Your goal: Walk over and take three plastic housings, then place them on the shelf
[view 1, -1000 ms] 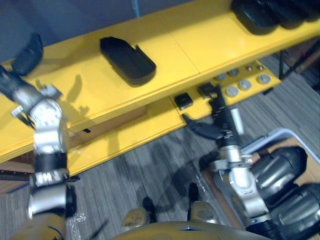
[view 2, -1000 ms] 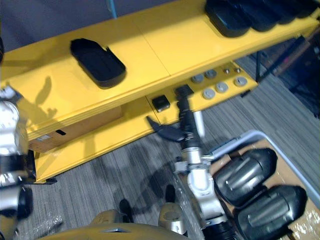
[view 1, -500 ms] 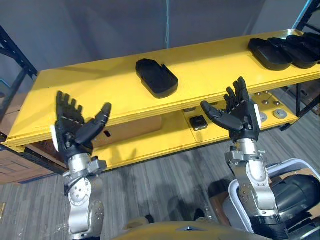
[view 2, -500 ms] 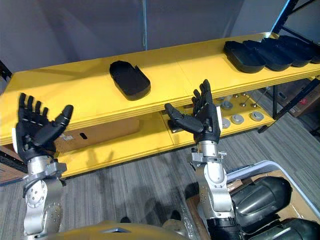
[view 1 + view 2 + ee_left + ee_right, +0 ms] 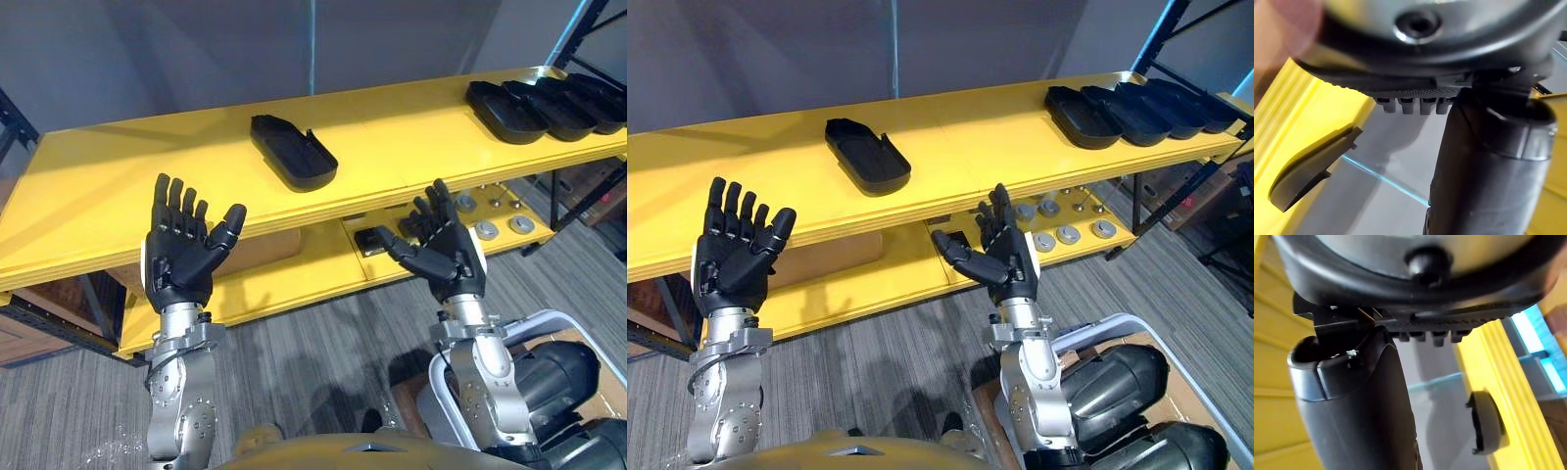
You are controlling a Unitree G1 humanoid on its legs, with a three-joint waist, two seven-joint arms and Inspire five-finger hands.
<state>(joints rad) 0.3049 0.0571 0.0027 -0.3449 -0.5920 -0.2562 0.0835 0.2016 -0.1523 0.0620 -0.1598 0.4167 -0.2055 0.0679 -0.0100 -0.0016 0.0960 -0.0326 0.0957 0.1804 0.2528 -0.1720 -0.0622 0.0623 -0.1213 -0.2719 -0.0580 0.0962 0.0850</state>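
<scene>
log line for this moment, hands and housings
left hand: open, raised, empty | right hand: open, raised, empty | one housing: on yellow shelf, centre | row of housings: shelf right end

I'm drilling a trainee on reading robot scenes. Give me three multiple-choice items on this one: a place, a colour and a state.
1. The lone housing lies on which part of the shelf: A lower board; B top board; C side post.
2. The shelf is: A yellow; B white; C green.
3. The left hand and right hand are: A both shut on housings; B one open, one shut; C both open, holding nothing.
Key: B, it rests on the top board; A, its boards are yellow; C, the fingers of both are straight, with nothing in them.
</scene>
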